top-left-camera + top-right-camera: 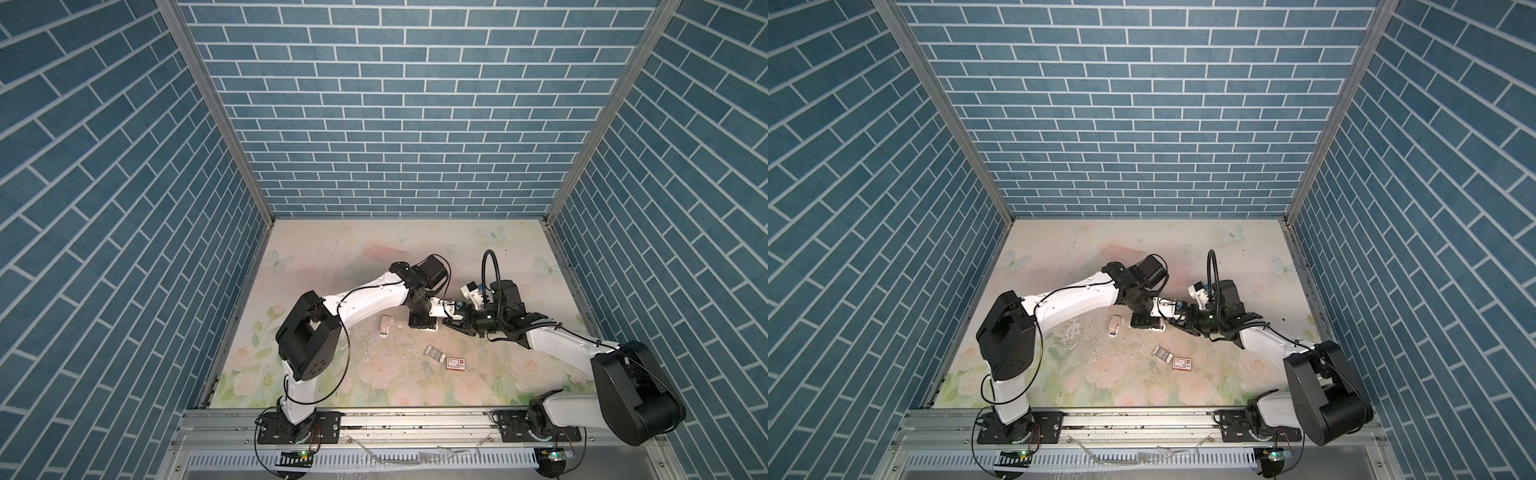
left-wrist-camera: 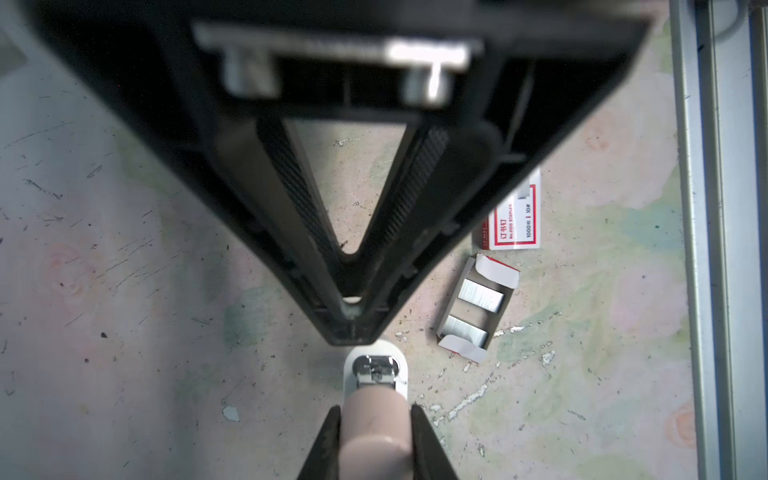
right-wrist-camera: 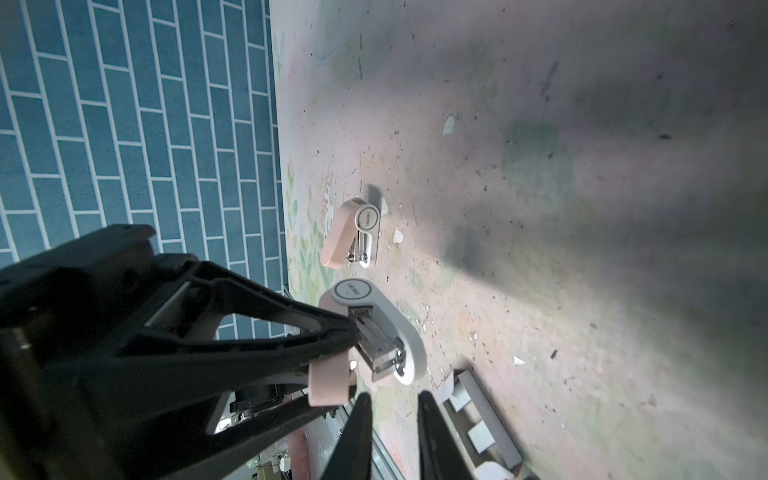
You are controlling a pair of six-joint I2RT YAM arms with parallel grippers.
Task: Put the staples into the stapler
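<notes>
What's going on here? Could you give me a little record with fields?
Left gripper: jaws shut on the stapler by its pink lid, swung open
Right gripper: tips near that stapler's bare magazine; grip unclear
Second stapler: lying on table, nothing touching it
Staples: two blocks in cardboard tray beside red-and-white box

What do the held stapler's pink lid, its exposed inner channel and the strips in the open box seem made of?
Pink lid of the pink-and-white stapler: probably matte moulded plastic; smooth, rounded, no glare.
Inner channel: bright metal, likely steel; sharp glints.
Silvery staple strips: metal; finely ribbed grey sheen.
Open box tray: apparently thin cardboard; folded flaps, raw grey-brown walls.
</notes>
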